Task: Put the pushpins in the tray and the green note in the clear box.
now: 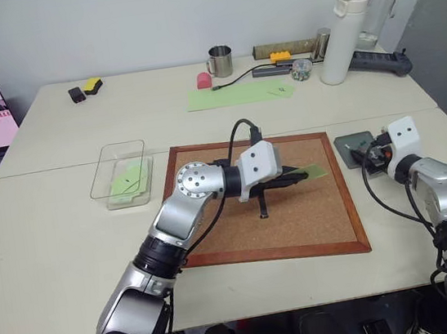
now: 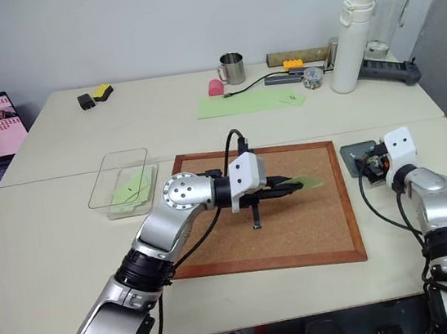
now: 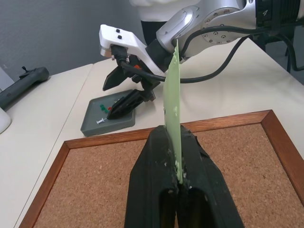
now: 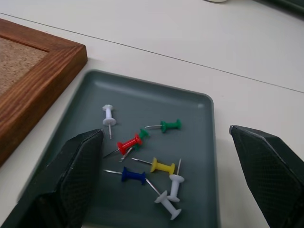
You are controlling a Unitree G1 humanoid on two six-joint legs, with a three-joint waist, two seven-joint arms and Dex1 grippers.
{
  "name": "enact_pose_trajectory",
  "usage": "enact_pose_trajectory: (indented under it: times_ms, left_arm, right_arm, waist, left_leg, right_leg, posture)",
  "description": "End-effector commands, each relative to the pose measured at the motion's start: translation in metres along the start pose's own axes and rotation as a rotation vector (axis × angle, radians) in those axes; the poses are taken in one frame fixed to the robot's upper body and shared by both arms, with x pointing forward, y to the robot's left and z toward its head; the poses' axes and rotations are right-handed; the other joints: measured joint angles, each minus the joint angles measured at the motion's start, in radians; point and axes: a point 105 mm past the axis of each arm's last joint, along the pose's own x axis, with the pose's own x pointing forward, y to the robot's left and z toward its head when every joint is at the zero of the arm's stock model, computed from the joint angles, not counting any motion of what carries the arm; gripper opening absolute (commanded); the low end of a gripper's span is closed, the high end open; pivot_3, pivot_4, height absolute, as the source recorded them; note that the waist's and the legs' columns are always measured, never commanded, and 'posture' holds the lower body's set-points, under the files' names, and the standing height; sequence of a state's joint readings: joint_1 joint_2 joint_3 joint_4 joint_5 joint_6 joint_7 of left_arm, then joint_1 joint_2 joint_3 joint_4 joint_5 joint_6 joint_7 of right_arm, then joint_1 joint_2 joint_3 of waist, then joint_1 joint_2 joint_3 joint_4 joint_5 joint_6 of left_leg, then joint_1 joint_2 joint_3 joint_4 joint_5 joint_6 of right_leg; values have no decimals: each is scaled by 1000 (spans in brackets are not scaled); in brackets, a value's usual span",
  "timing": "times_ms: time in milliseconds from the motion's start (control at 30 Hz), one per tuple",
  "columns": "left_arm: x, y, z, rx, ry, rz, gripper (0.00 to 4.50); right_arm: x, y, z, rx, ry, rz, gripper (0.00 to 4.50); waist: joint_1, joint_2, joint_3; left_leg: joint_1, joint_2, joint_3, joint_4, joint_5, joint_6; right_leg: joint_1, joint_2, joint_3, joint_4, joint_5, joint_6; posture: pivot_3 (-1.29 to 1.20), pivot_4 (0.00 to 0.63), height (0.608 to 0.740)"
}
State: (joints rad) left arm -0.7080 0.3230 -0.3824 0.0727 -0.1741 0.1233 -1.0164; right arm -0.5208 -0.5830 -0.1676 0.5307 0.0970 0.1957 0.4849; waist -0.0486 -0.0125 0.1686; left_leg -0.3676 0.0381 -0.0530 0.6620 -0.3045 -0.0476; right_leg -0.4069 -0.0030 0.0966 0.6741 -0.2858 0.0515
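Pale table, corkboard (image 1: 297,223) at centre: left gripper (image 3: 176,156) clamps the green note (image 3: 172,104) over it; right gripper (image 4: 166,175), jaws wide apart, hovers above pushpins (image 4: 130,143) in the tray (image 4: 199,114) at three o'clock; clear box (image 1: 116,166) at nine o'clock.

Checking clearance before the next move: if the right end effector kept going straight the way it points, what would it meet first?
Probably the tray floor and its loose pushpins, lying between the open right end effector fingers; depth is uncertain.

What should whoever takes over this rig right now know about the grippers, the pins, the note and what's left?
Left gripper: shut on the green note, held over the corkboard.
Right gripper: open, empty, over the tray.
Done: pushpins, red and green, lie in the tray with others.
Left: carry the note to the clear box and release; one green note already lies there.
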Motion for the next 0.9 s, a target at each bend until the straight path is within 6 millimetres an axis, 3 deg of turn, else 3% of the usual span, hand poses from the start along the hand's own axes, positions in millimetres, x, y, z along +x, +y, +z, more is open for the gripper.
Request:
enact_pose_trajectory:
  times_ms: [33,167,333,567,700,900]
  left_arm:
    - [-5,9,12,54,-25,32,0]
    - [-5,13,14,50,-31,49,0]
    - [-17,24,19,-18,-58,110,0]
    - [-63,51,14,-120,-36,284,0]
    - [-121,81,10,-196,1,586,0]
    - [-219,99,-17,-217,183,1068,0]
  right_arm:
    - [-1,-6,11,-71,-27,2,4463]
    - [-2,-10,19,-57,-70,-3,4463]
    - [-13,-3,50,0,-183,62,4463]
    - [-46,39,97,71,-312,357,4463]
    - [-76,79,122,63,-364,591,4463]
    - [-104,121,159,57,-431,788,4463]
  waist:
    - [0,0,0]
    - [-1,0,0]
    - [0,0,0]
    - [0,0,0]
    - [1,0,0]
    - [1,0,0]
  left_leg:
    - [0,0,0,0,0,0]
    - [0,0,0,0,0,0]
    - [0,0,0,0,0,0]
    - [0,1,-1,0,0,0]
    - [0,1,-2,0,0,0]
    - [0,1,-3,0,0,0]
  right_leg:
    - [0,0,0,0,0,0]
    - [0,0,0,0,0,0]
    - [0,0,0,0,0,0]
    - [0,0,-1,1,0,0]
    - [0,0,-1,2,0,0]
    - [0,0,-1,3,0,0]
  posture:
    - [0,150,740]
    - [0,150,740]
    - [0,150,740]
    - [0,150,740]
    - [0,150,740]
    - [0,150,740]
